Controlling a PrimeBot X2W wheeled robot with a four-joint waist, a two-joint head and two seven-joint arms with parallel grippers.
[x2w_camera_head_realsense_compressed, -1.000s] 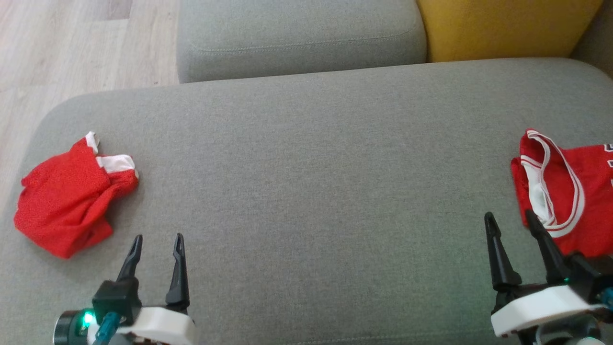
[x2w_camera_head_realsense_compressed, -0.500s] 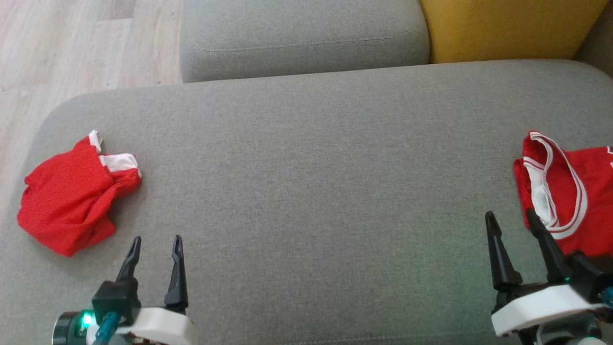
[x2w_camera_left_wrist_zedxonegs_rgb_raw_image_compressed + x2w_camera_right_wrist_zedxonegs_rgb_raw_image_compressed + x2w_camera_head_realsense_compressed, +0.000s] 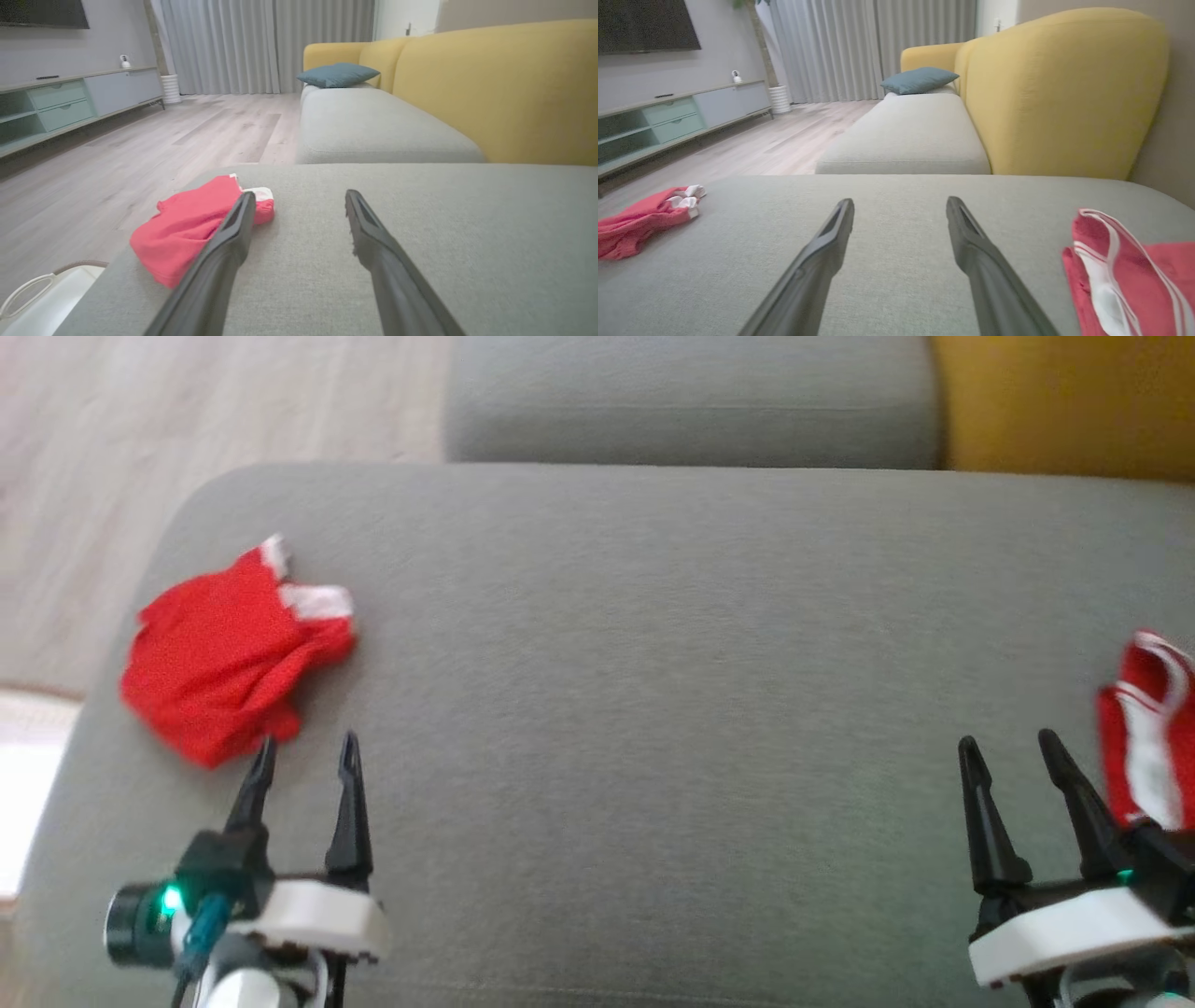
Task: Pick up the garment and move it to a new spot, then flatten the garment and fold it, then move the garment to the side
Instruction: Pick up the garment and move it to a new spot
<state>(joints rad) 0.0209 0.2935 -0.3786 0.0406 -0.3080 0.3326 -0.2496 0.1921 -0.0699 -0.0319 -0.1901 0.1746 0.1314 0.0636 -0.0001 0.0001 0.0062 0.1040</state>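
A crumpled red garment with white trim (image 3: 229, 653) (image 3: 187, 226) (image 3: 640, 221) lies near the left end of the grey sofa cushion (image 3: 653, 672). My left gripper (image 3: 303, 765) (image 3: 299, 205) is open just below and right of it, empty, its left fingertip close to the cloth's edge. A second red garment with white bands (image 3: 1153, 737) (image 3: 1129, 275) lies at the right end. My right gripper (image 3: 1010, 754) (image 3: 900, 207) stands open and empty just left of that one.
Behind the cushion sit another grey seat cushion (image 3: 691, 401) and a yellow backrest (image 3: 1064, 406). Wooden floor (image 3: 187, 420) lies off the left edge. In the left wrist view a white basket (image 3: 46, 303) stands on the floor by the cushion's corner.
The head camera has swung left, so everything sits further right and blurred. The left gripper's tips are now closer to the crumpled garment. Both grippers stay open.
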